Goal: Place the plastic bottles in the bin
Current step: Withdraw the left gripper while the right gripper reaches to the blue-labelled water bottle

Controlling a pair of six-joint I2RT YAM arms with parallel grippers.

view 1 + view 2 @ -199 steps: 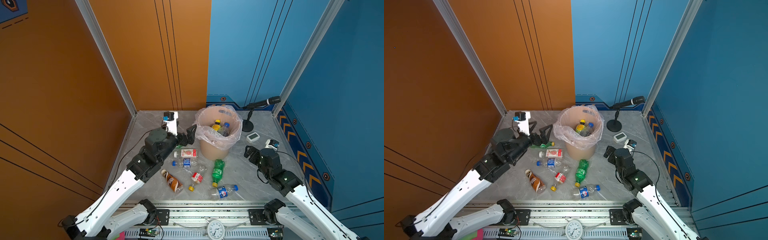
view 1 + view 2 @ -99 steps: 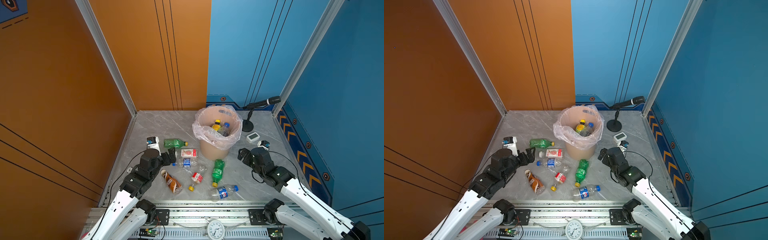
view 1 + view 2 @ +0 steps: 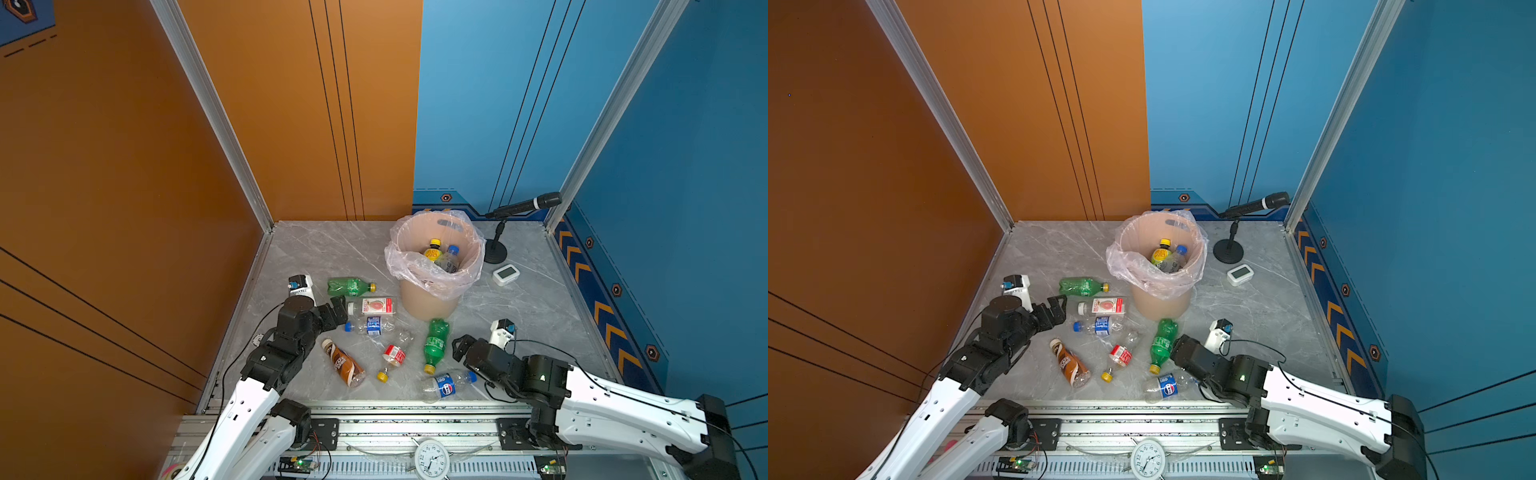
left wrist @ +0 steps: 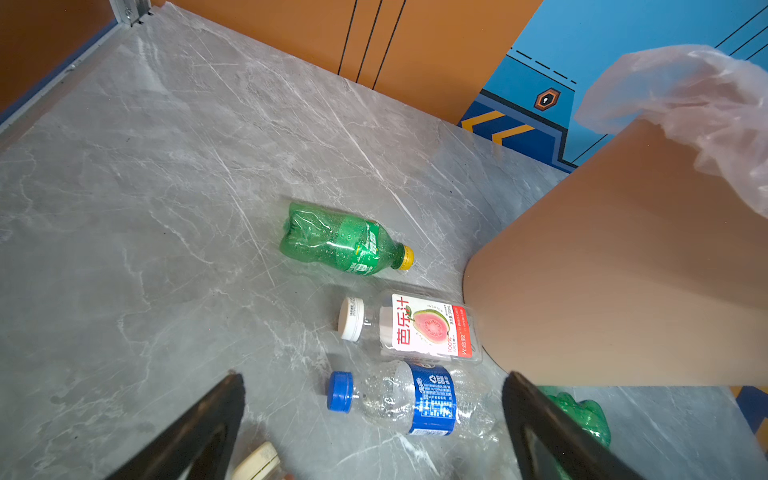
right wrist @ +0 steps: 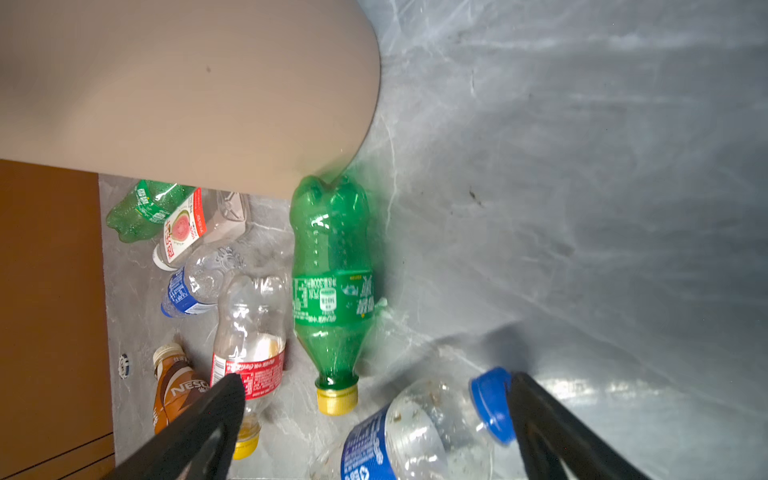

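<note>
**Next picks lined up, most of the job ahead**

The left fingers (image 4: 199, 428) stand wide apart and hold nothing. In the left wrist view they frame a crumpled clear bottle with a blue cap (image 4: 415, 399), which lies on the grey marbled table (image 4: 145, 187). The right fingers (image 5: 552, 432) are just as wide and just as empty, low over a clear Pepsi bottle (image 5: 415, 436). Its blue cap sits just beside one finger; whether they touch cannot be told.

Past the left fingers lie a guava juice bottle (image 4: 424, 328) with a white cap, just beside the foot of the bin (image 4: 623, 270), and a green bottle with a yellow cap (image 4: 345, 241). Past the right fingers lie a second green bottle (image 5: 332, 270), its base against the bin, a clear bottle with a red label (image 5: 249, 353) and a brown Nescafé bottle (image 5: 174, 386). All seven rest on their sides.

The bin, a round beige bucket lined with a thin pinkish bag (image 3: 399, 266), stands upright near the back of the table. Two bottles show inside it: a yellow-capped bottle (image 3: 433, 249) and a clear blue-capped bottle (image 3: 449, 259).

The step in hand looks like the reach for a fresh pick, each arm on its own bottle. Next, each pair of fingers likely needs to drop astride a bottle's body and close gently, since thin plastic can buckle or slip. The bottle must then be lifted above the tall rim and let go over the opening.
</note>
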